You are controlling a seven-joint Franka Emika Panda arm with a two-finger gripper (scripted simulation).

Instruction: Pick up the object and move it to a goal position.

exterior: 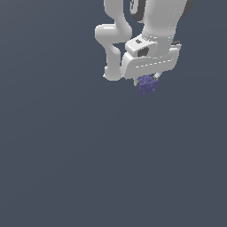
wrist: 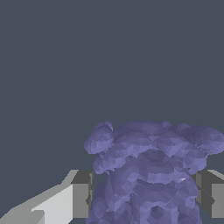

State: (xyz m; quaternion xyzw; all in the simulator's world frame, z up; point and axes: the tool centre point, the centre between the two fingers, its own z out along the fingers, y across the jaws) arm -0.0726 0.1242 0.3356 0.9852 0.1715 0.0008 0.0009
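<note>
One object: purple-blue lumpy clump, bumpy like a berry cluster, sitting directly under the white gripper in the upper part of the exterior view, right of centre. Much narrower than the gripper body above it. Wrist view shows the same object filling the gap between the two fingers; both grey pads sit against its flanks, one on each side, no visible gap at either contact. So the fingers are partly closed, clamped on the clump, spread only as wide as the clump's lower section; its upper lobes bulge out wider than the pad spacing. In the exterior view the fingertips are mostly hidden by the clump and the gripper housing, only a small pale bit shows beside it. Can't tell from either view whether the object touches the surface below: flat uniform grey background, no clear shadow or contact line. Count: one object, one arm, one gripper, two fingers. Arm links fold back toward the top edge of the exterior view.
</note>
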